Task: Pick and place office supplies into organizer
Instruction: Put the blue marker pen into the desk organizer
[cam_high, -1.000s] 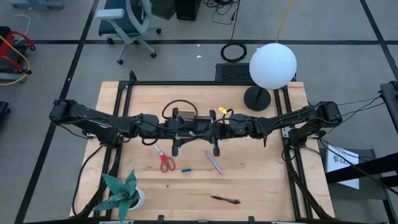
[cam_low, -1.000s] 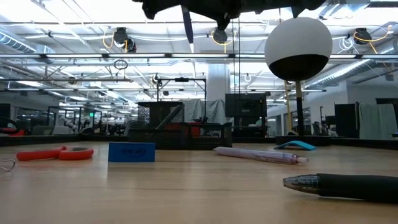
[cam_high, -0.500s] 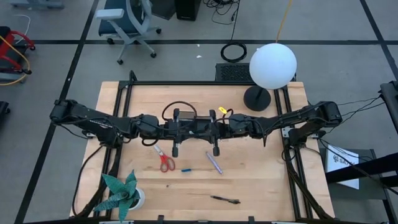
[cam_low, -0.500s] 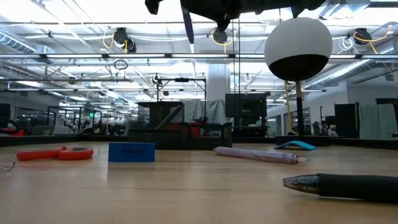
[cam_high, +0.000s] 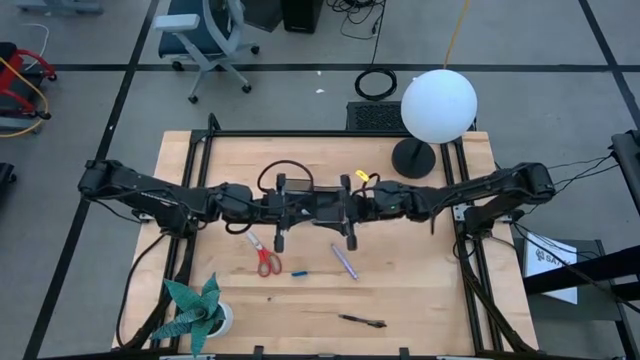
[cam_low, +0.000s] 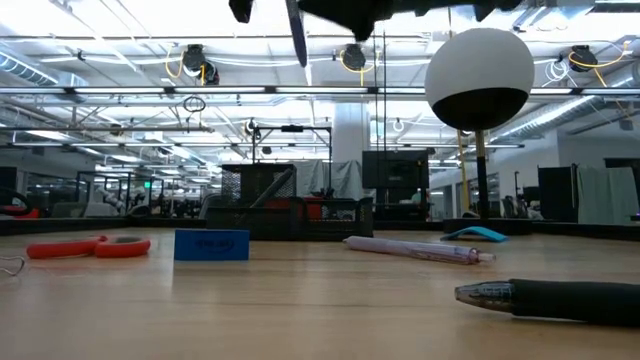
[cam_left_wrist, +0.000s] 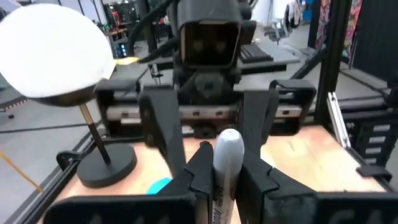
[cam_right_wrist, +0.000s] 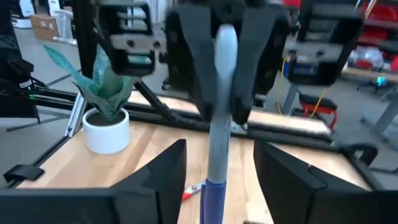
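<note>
My left gripper (cam_high: 318, 207) and right gripper (cam_high: 342, 207) face each other high above the middle of the table. The left one (cam_left_wrist: 225, 173) is shut on a pen (cam_right_wrist: 221, 93) with a silver upper part and a blue lower end. The right one (cam_right_wrist: 214, 182) is open, with a finger on either side of the pen and apart from it. The pen also shows at the top of the low view (cam_low: 296, 35). The black organizer (cam_low: 290, 212) stands on the table below the arms. Red scissors (cam_high: 265, 257), a tiny blue piece (cam_high: 299, 272), a purple pen (cam_high: 344, 261) and a dark pen (cam_high: 362, 321) lie on the table. My left gripper pinches the pen's barrel (cam_left_wrist: 217, 190), below its silver top end (cam_left_wrist: 229, 142), between its two fingers. The fingers come level from the table's left and lie across the pen. The pen stands nearly upright, its blue lower end (cam_low: 300, 52) hanging below, clear of the table.
A lamp with a white globe (cam_high: 438, 104) and round black base (cam_high: 412, 158) stands at the far right. A teal paper plant in a white pot (cam_high: 195, 312) stands at the near left corner. A teal-blue flat piece (cam_low: 478, 233) lies near the lamp.
Both grippers have risen a little with the pen, which stays nearly upright between them.
</note>
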